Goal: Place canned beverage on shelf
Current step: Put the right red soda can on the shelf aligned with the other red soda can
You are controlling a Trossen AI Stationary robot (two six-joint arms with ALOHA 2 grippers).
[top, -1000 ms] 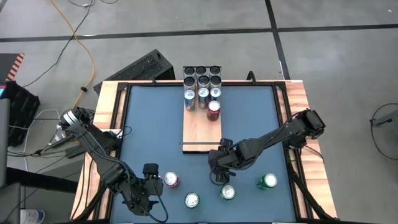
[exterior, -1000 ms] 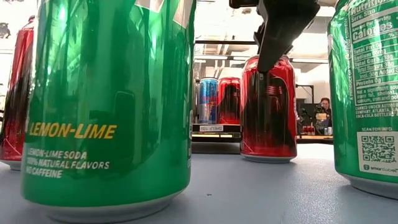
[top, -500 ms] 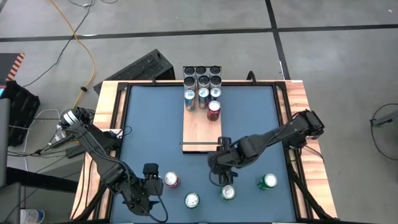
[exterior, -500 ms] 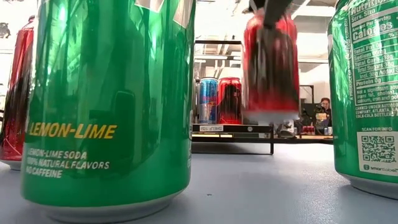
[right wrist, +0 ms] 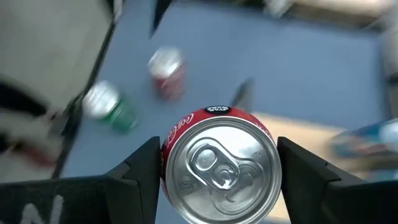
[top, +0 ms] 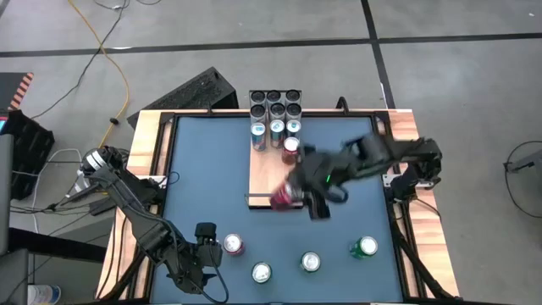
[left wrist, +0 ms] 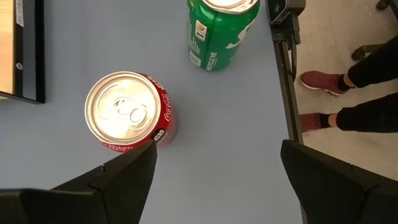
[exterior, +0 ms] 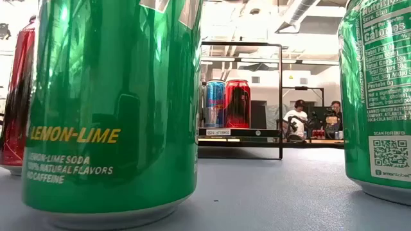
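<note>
the red can (right wrist: 219, 163) sits clamped between my right gripper (top: 298, 191) fingers, held above the shelf (top: 269, 174) near end. about ten cans stand at its far end; three wait by my idle, wide-open left gripper (top: 200, 254).

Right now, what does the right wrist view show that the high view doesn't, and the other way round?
Only the right wrist view: the right gripper's fingers close against both sides of the red can, its pull-tab top facing the camera.
Only the high view: all the cans already standing at the shelf's far end, the left gripper waiting open near the table's front edge, and four cans on the blue table.
Both: the red can held by the right gripper over the shelf's near end.
</note>
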